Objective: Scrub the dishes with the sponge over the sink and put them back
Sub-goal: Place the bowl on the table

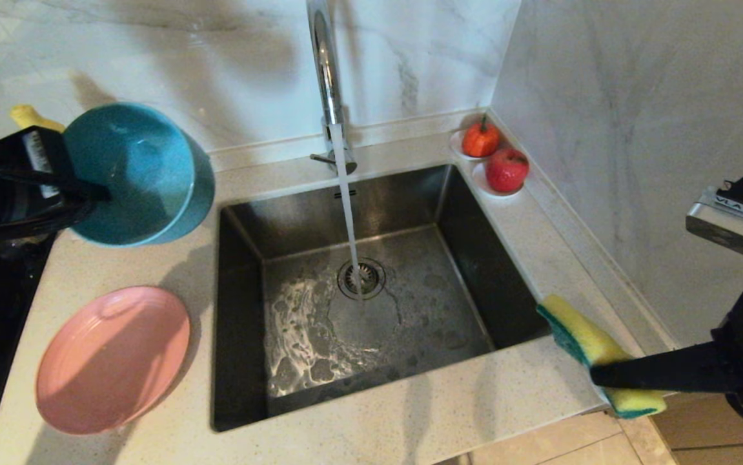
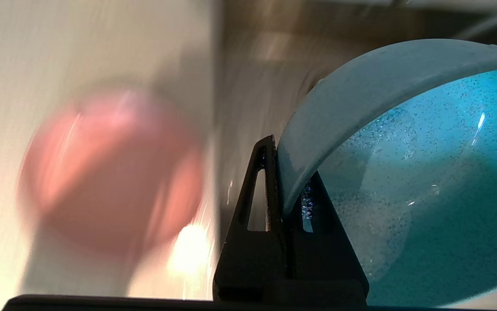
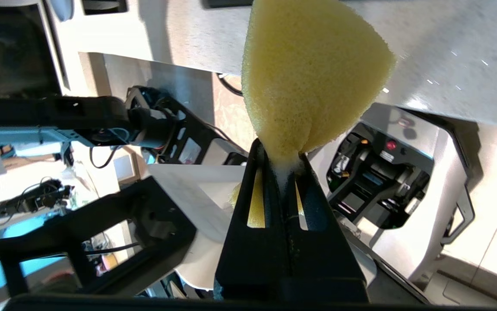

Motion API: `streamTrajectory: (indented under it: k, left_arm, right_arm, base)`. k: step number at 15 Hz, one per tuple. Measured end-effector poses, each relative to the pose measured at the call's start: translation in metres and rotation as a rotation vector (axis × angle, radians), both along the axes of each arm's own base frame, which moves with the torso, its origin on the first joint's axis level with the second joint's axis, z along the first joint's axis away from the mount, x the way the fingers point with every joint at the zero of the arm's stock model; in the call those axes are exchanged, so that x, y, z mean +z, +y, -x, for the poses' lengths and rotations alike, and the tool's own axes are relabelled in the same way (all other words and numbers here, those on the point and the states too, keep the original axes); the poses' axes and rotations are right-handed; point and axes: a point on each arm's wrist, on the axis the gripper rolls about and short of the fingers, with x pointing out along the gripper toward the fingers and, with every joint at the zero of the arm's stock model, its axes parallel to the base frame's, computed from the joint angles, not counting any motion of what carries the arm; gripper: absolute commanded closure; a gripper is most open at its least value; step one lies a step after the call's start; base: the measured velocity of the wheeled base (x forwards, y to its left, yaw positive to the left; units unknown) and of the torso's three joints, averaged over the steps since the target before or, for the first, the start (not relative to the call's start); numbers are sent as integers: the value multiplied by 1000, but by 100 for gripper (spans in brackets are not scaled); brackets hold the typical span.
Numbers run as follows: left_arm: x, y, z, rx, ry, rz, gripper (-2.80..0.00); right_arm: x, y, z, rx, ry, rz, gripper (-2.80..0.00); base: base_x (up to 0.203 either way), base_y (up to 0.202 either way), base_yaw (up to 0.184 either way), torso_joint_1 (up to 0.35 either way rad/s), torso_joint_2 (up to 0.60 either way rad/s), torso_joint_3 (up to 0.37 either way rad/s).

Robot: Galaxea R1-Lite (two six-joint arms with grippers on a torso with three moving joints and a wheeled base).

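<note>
Head view | left gripper (image 1: 97,192) grips bowl (image 1: 139,174) | right gripper (image 1: 594,374) pinches sponge (image 1: 587,339)

Matte black robot arms and claws

The left claw (image 2: 289,190) and right claw (image 3: 280,172) have black wedge-shaped fingers with slotted cut-outs; a silver camera module (image 1: 732,223) with a black cable sits on the right wrist.

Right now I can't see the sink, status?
Left gripper shut on teal bowl, left of sink. Right gripper shut on sponge. Pink plate on counter. Water running.
</note>
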Motion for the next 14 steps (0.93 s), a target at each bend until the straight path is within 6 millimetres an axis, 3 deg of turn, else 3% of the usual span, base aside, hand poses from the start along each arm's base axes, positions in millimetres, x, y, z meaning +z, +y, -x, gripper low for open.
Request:
streamTrajectory:
  k: [4,7,9,14]
  left_arm:
    - [-12,28,38,116,314,-9,0]
    - [-14,42,49,211,359,-3,0]
    - [-17,49,38,280,378,8,0]
    - [-28,83,-18,467,393,121,0]
  right_arm:
    - [-8,-6,1,-29,16,12,0]
    - [-11,-10,-3,-44,6,31,0]
    - [-15,-12,-9,-60,6,47,0]
    - [-21,-11,-17,-74,21,54,0]
  base:
    - [0,0,0,0,0,0]
    - [0,0,0,0,0,0]
    - [0,0,0,0,0,0]
    - [0,0,0,0,0,0]
